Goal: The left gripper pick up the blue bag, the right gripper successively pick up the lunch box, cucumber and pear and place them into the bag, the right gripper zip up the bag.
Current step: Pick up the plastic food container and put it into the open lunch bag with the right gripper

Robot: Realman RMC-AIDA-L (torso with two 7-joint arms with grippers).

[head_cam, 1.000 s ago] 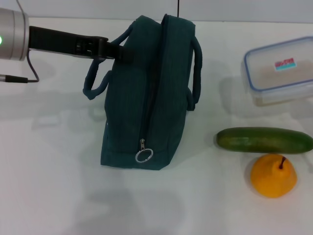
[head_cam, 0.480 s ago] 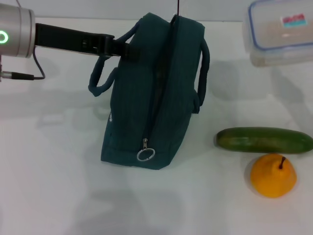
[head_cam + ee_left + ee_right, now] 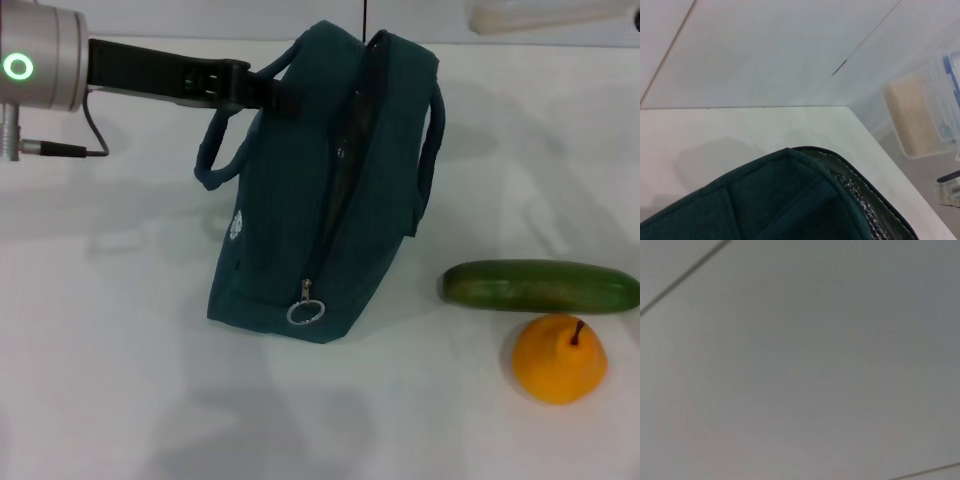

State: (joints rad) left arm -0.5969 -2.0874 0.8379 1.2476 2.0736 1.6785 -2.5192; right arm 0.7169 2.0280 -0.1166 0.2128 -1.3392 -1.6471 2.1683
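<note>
Blue bag [image 3: 320, 200] tilted, left end effector [image 3: 262, 92] at handle.

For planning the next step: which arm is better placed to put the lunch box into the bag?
The right one. The left gripper is at the blue bag handle, while the lunch box is raised on the right; cucumber and pear wait.

White table [image 3: 120, 330] with a bag and two pieces of produce on it

The blue bag [image 3: 300, 230] stands on the table's middle, its base on the surface, tilted, with the ring zipper pull [image 3: 303, 312] at its near end. To its right lies the cucumber [image 3: 540, 286], lengthwise across the table and apart from the bag. The pear [image 3: 559, 358] sits just in front of the cucumber, stem up, almost touching it.
</note>
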